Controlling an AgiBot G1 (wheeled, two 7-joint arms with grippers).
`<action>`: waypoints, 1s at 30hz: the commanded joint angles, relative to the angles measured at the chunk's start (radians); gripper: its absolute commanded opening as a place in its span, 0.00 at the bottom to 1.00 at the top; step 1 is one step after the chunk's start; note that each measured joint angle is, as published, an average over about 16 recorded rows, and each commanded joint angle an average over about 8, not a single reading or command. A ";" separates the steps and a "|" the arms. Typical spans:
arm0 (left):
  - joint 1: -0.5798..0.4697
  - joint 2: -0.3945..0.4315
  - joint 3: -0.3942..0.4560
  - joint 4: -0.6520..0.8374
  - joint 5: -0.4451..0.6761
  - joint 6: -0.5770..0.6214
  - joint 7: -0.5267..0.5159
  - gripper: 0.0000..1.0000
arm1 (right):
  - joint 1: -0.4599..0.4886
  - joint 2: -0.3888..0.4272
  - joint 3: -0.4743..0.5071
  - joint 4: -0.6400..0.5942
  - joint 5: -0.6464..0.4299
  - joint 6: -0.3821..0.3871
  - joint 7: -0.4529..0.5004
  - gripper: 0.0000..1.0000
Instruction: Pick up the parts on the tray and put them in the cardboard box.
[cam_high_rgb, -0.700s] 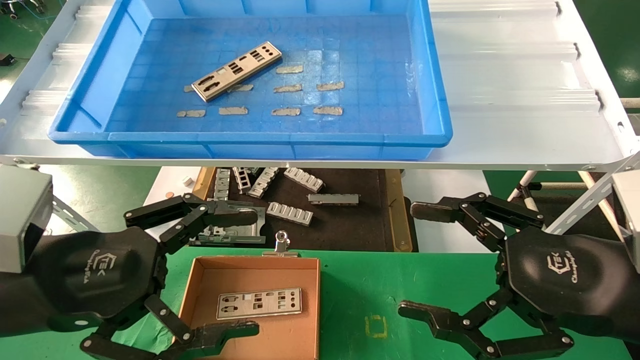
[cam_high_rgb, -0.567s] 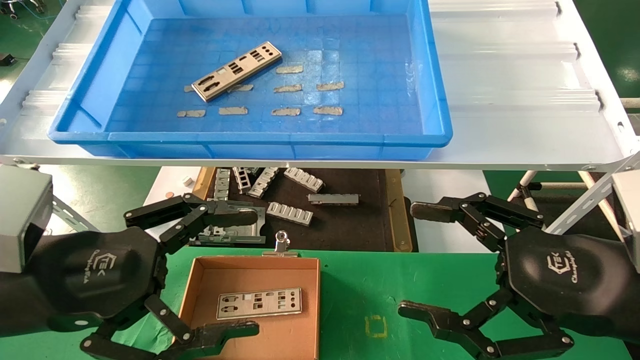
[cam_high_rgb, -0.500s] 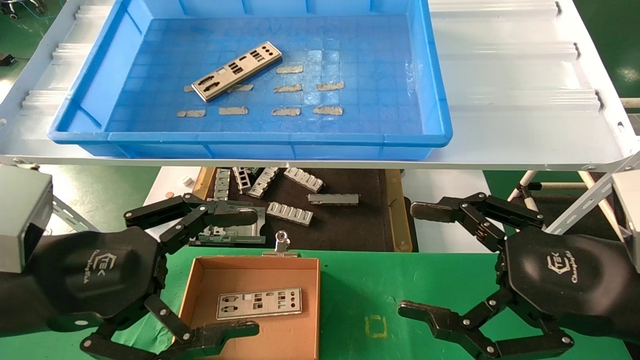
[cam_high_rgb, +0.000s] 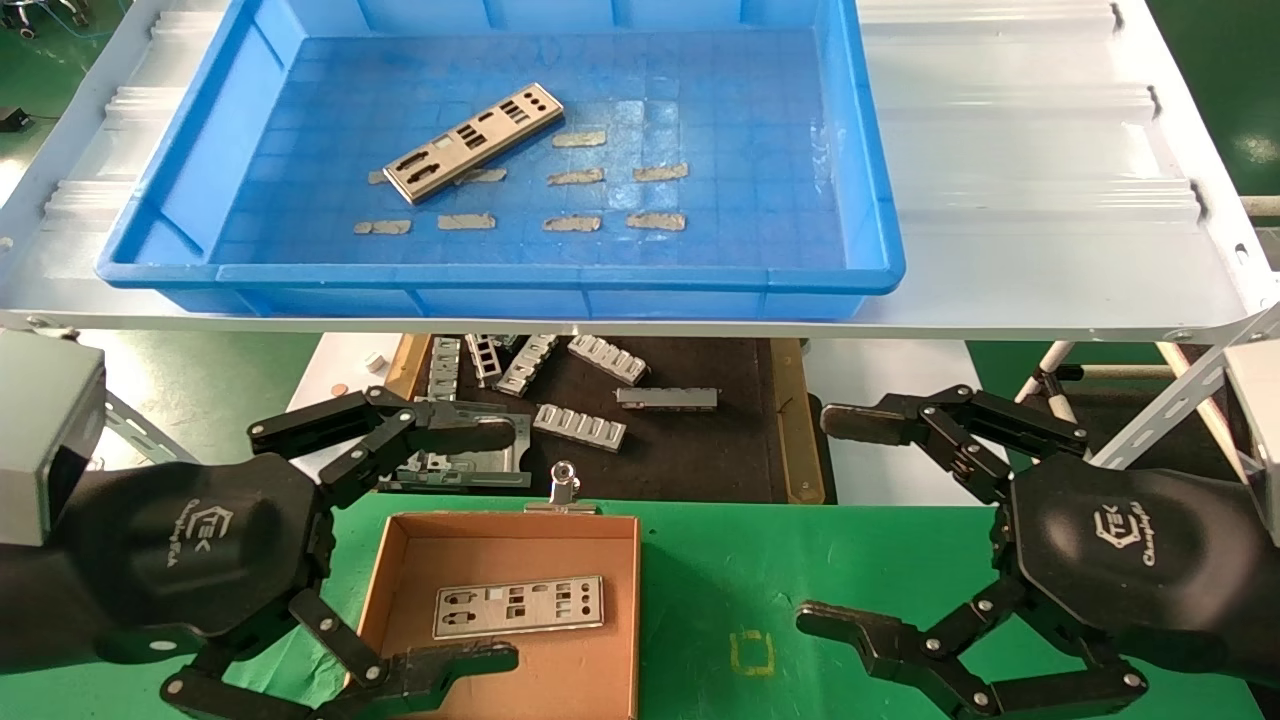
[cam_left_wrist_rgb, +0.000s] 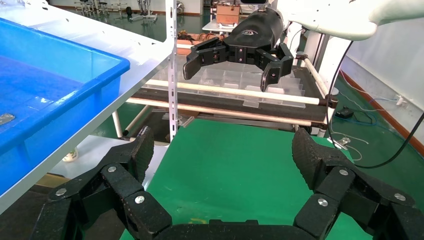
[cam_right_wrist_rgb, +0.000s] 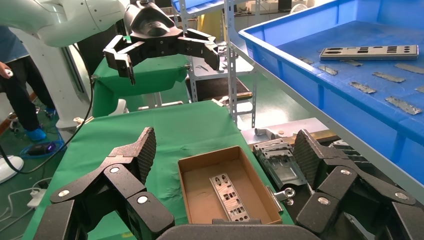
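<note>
While both arms sit low at the near edge, the left gripper (cam_high_rgb: 505, 545) hovers at the near left, fingers spread wide apart, nothing between them; its near finger overlaps the near-left corner of the cardboard box (cam_high_rgb: 620, 600) in the head view, far finger over the black mat (cam_high_rgb: 680, 450). Box rests on the green table cover (cam_high_rgb: 800, 570), a metal clip (cam_high_rgb: 563, 492) on its far wall. One part (cam_high_rgb: 518, 606) lies flat on the box floor, long side running left-right; right wrist view shows it too (cam_right_wrist_rgb: 228, 195).

Far side, raised on a white shelf (cam_high_rgb: 1020, 180): the blue tray (cam_high_rgb: 870, 200). One more part (cam_high_rgb: 472, 141) lies in its left half, angled, right end farther away. Beige tape scraps (cam_high_rgb: 572, 223) scattered on the tray floor around and right of it.

Below the shelf, between tray and box, ribbed grey brackets (cam_high_rgb: 580, 426) lie loose on the mat.

Right gripper (cam_high_rgb: 825, 520) hovers at the near right over the green cover, well apart from the box, fingers spread wide, holding nothing. Left wrist view shows it farther off (cam_left_wrist_rgb: 227, 65), also spread.
</note>
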 joint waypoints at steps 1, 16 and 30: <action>0.001 -0.001 0.001 -0.002 0.000 0.004 0.002 1.00 | 0.000 0.000 0.000 0.000 0.000 0.000 0.000 0.00; -0.177 0.100 0.020 0.185 0.112 -0.183 -0.014 1.00 | 0.000 0.000 0.000 0.000 0.000 0.000 0.000 0.00; -0.566 0.334 0.142 0.709 0.372 -0.269 0.138 1.00 | 0.000 0.000 0.000 0.000 0.000 0.000 0.000 0.00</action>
